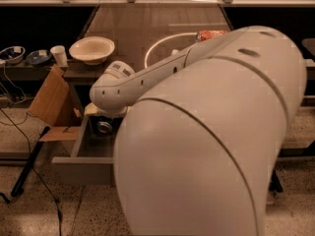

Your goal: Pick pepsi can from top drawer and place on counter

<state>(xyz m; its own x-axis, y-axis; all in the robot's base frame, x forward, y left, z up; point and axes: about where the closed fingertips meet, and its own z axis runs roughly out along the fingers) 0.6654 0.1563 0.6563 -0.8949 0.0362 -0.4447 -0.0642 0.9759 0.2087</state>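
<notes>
The top drawer [81, 170] is pulled out below the counter [147, 18]. The pepsi can [104, 127] lies on its side inside at the drawer's back, only its silver top and a bit of dark side showing. My arm reaches in from the right, and its white wrist hangs just over the can. My gripper [105, 117] points down from that wrist, right above or around the can's top, mostly hidden by the wrist. The bulk of my arm hides the drawer's right half.
On the counter's left edge sits a cream bowl [92, 49], with a red-orange package [211, 34] at the right. A cardboard box [51, 102] leans against the drawer's left side. A white cup [59, 55] and small bowls [12, 54] sit on a low shelf. Cables [29, 161] lie on the floor.
</notes>
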